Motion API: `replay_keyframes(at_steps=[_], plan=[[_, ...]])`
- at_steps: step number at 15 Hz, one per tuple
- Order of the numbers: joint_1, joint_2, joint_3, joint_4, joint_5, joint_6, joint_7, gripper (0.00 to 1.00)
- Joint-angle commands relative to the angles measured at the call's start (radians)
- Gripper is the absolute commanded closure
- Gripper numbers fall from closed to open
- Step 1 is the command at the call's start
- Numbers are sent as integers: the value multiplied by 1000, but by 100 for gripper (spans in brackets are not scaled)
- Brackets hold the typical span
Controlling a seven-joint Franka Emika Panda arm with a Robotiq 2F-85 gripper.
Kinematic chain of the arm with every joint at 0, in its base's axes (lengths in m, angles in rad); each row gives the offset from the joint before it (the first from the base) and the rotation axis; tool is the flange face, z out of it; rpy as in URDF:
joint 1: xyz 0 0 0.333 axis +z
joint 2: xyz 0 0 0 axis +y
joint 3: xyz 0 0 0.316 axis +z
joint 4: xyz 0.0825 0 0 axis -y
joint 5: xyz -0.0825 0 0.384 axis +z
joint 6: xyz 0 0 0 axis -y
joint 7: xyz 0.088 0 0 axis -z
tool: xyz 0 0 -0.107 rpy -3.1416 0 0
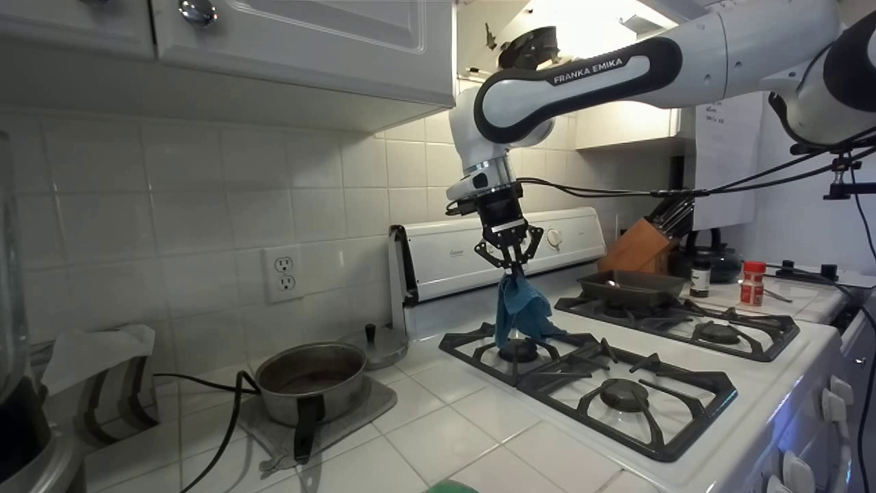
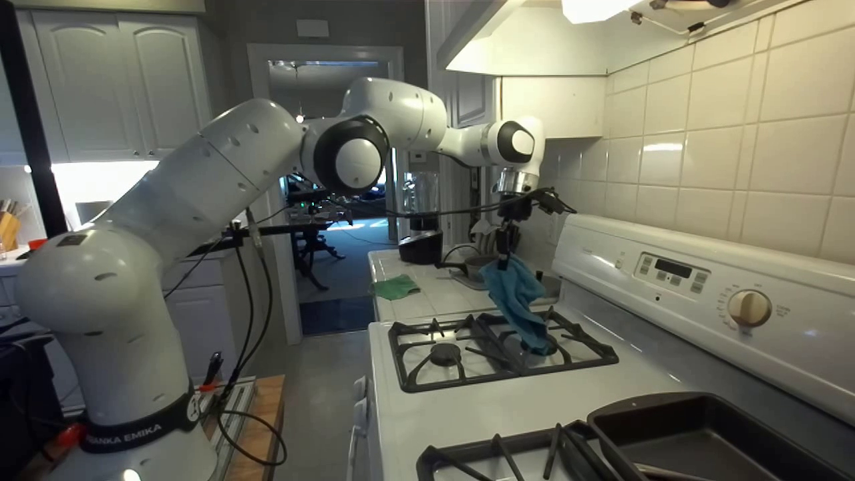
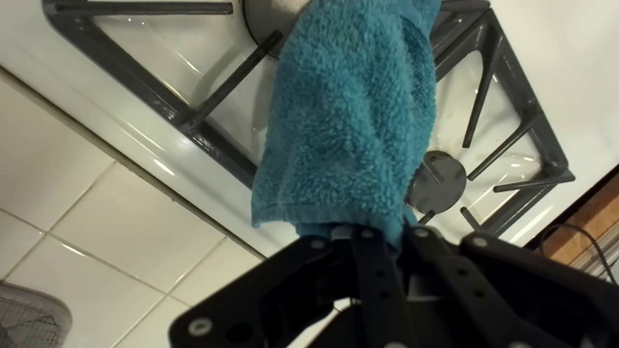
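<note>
Blue terry towel point(image 3: 348, 125) is hanging from the Robotiq gripper point(image 1: 513, 266), whose jaws are standing nearly together, pinching its top. It is draping down over a rear burner point(image 1: 518, 350) of the white gas stove point(image 2: 481, 413); the views are leaving unclear whether its lower edge is touching the black grate point(image 2: 499, 346) there. On the tiled counter point(image 1: 438, 438), a saucepan point(image 1: 342, 397) is sitting on a gray pad point(image 1: 375, 405). A dark baking pan point(image 2: 708, 434) is resting over another grate point(image 2: 580, 454).
</note>
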Motion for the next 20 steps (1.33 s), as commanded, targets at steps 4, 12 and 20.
replay_keyframes(at_steps=[4, 12, 20], plan=[[6, 3, -2, 11, -9, -6, -29, 93], [24, 24, -2, 22, -12, -8, -22, 98], [71, 42, 6, 38, -4, 10, -6, 98]])
